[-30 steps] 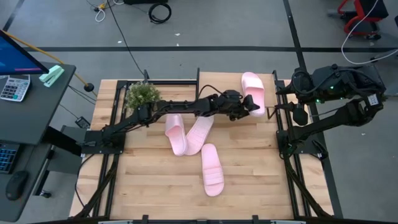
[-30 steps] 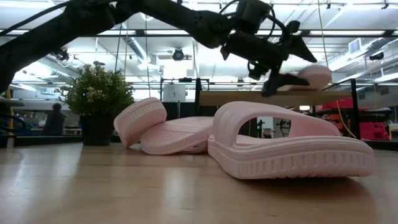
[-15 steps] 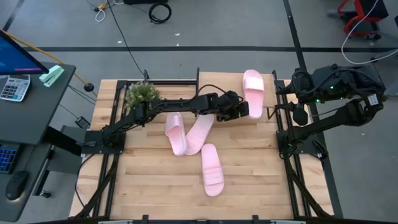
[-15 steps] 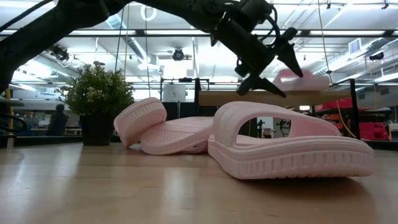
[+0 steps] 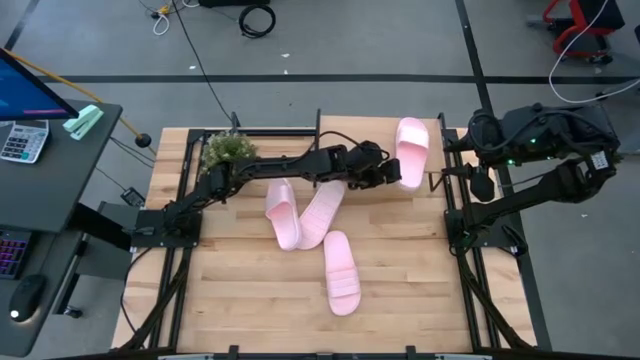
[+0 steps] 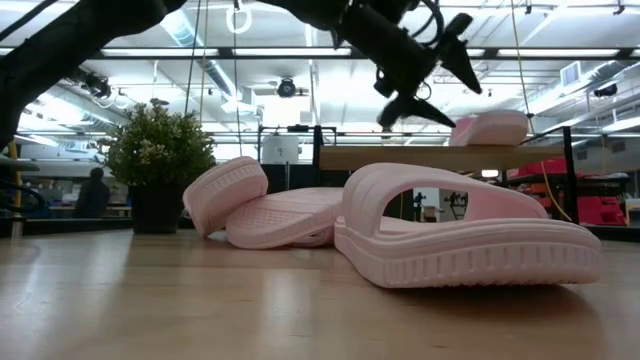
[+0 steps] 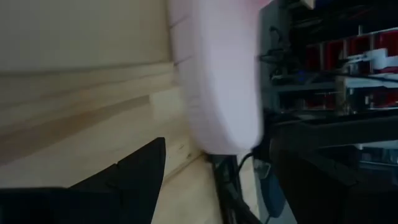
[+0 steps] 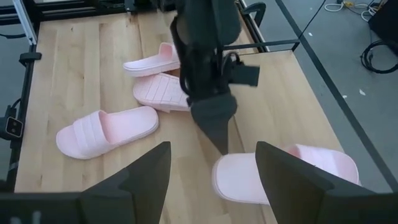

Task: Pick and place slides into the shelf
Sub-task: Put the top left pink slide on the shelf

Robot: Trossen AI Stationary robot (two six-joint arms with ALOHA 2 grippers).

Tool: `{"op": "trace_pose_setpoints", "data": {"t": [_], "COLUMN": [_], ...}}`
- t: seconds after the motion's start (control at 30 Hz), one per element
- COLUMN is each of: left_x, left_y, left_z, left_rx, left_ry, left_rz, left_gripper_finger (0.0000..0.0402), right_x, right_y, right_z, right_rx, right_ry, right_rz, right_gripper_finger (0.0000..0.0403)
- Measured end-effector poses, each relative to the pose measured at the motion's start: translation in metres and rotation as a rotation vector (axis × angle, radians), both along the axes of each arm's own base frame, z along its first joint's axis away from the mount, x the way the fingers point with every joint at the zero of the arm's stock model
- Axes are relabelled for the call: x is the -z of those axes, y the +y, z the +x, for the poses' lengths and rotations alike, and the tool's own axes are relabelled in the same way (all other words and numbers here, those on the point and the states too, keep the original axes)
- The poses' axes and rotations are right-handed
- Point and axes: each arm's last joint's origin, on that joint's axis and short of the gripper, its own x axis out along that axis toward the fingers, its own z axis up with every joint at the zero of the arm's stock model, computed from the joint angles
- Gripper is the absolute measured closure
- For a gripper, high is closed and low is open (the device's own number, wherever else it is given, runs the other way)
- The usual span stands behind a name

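Four pale pink slides show. One slide [image 5: 410, 150] lies sole-down on the light-wood shelf [image 5: 350, 132] near its right upright; in the low view this slide [image 6: 490, 128] rests on the shelf board [image 6: 400, 158]. Two slides [image 5: 283, 213] [image 5: 320, 214] lie touching mid-table, and another slide [image 5: 342, 272] lies nearer the near edge. My left gripper [image 5: 393, 176] [image 6: 432, 72] hangs open above the shelf, just left of the shelved slide [image 7: 217, 74], and touches nothing. My right gripper [image 8: 214, 180] waits open at the table's right edge.
A potted plant [image 5: 228, 150] [image 6: 160, 150] stands at the table's far left, beside my left arm. Black frame rails run along both table sides. Bare planks lie at the near edge and on the near right.
My left gripper has drawn back slightly from the slide on the shelf, toward the table's left. The slide has stayed on the shelf and settled flat, shifting only slightly.
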Motion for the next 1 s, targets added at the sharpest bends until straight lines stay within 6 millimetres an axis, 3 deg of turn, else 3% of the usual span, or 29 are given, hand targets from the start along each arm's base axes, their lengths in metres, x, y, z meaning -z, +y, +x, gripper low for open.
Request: {"op": "trace_pose_setpoints", "data": {"t": [0.17,0.27,0.37,0.53,0.7,0.83,1.0], "left_x": [-0.004,-0.021,-0.040,-0.045,-0.058,-0.054,-0.031], "left_y": [0.008,0.006,0.003,-0.006,-0.022,-0.031,-0.034], "left_z": [-0.014,-0.019,-0.026,-0.032,-0.029,-0.025,-0.042], "left_rx": [-0.033,-0.020,-0.023,-0.016,-0.017,0.006,-0.063], "left_ry": [0.096,0.061,0.024,0.063,-0.025,-0.166,-0.571], "left_rz": [-0.033,0.000,0.015,0.038,0.075,0.066,-0.059], "left_gripper_finger": [0.0108,0.0108,0.0108,0.0108,0.0108,0.0108,0.0110], "right_x": [0.000,0.000,0.001,0.001,0.001,0.001,0.001], "right_y": [0.000,0.000,0.000,0.000,0.000,0.000,0.000], "right_z": [0.001,0.002,0.003,0.005,0.006,0.006,0.006], "right_rx": [0.000,0.001,0.001,0.001,0.003,0.015,0.026], "right_ry": [0.003,0.005,0.008,0.013,0.015,0.012,0.009], "right_rz": [0.001,0.000,0.001,0.001,0.002,0.017,0.029], "right_gripper_finger": [0.0161,0.0161,0.0161,0.0161,0.0161,0.0161,0.0161]}}
